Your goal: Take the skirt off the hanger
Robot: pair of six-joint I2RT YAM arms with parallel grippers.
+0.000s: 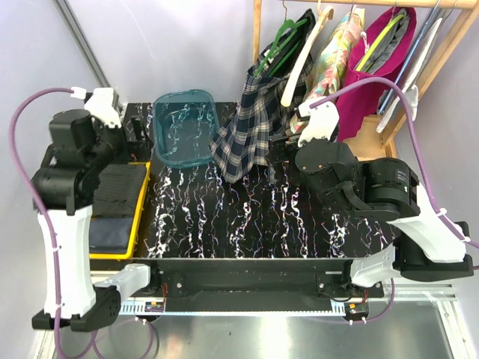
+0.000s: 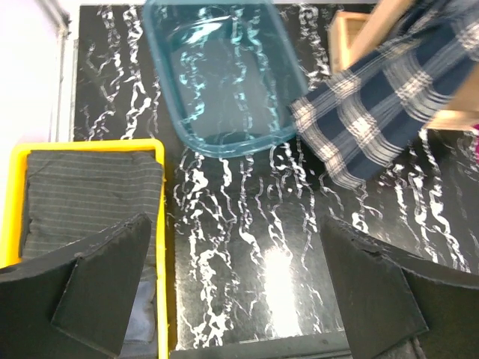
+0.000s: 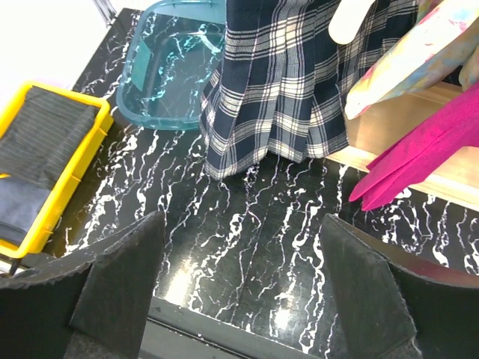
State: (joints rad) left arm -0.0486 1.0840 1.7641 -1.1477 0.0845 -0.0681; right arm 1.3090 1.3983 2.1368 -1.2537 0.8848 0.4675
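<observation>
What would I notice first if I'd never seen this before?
Probably the big plaid skirt, hanging from a green hanger on the wooden rack at the back right. Next, the teal tub just left of it and the yellow tray at the left edge of the black marbled table.

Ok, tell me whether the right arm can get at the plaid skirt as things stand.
Probably yes. The right gripper is open and faces the skirt, with only marbled table showing between them. The magenta garment hangs off to one side, not in the way.
</observation>
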